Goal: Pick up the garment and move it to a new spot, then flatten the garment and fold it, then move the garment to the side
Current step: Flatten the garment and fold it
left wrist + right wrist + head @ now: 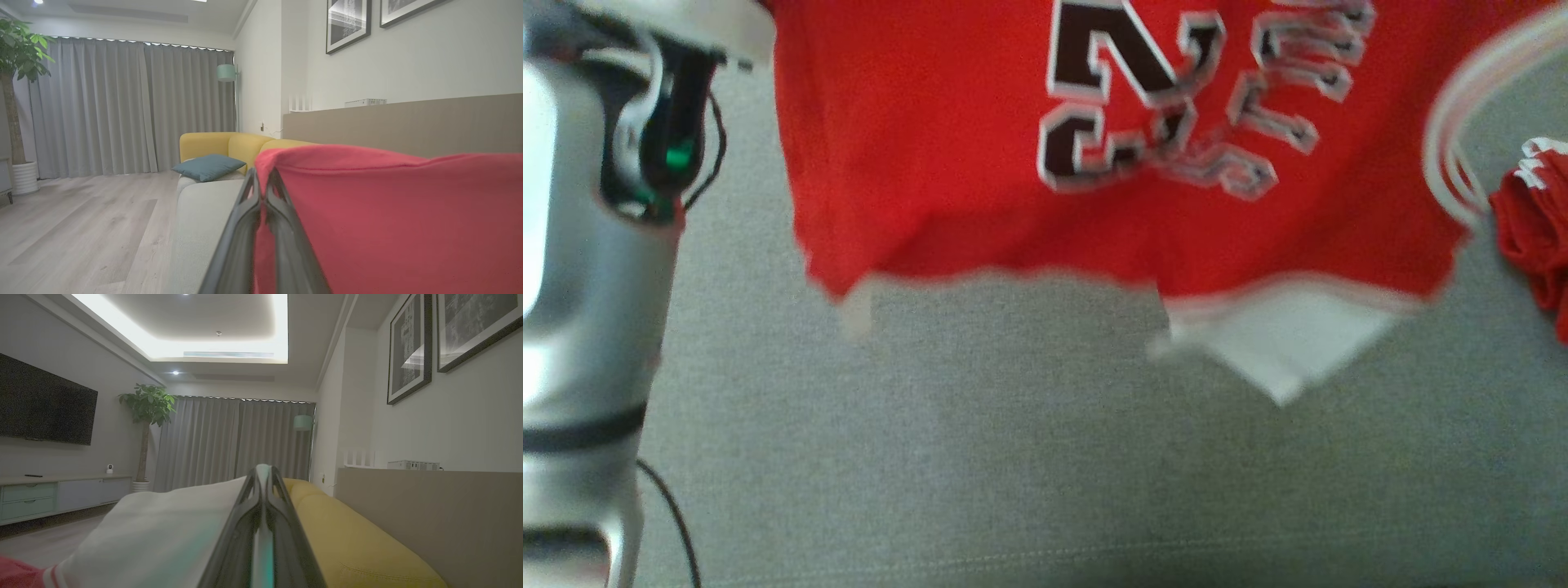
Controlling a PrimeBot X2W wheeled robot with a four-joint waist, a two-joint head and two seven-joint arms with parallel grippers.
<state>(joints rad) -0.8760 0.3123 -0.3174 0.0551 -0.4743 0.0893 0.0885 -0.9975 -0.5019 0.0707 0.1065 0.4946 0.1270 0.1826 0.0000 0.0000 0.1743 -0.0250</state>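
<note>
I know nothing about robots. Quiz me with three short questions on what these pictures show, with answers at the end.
1. True or false: the left arm's jaws stand wide open.
2. The red jersey carries: A) dark, white-edged lettering, B) green stripes, C) no print?
3. What lies on the sofa near its yellow corner?
Key: 1 false, they are shut on the jersey; 2 A; 3 a teal cushion.

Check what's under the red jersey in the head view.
Below the hem of the jersey, the grey sofa cushion shows; whatever lies beneath the red body is covered.
</note>
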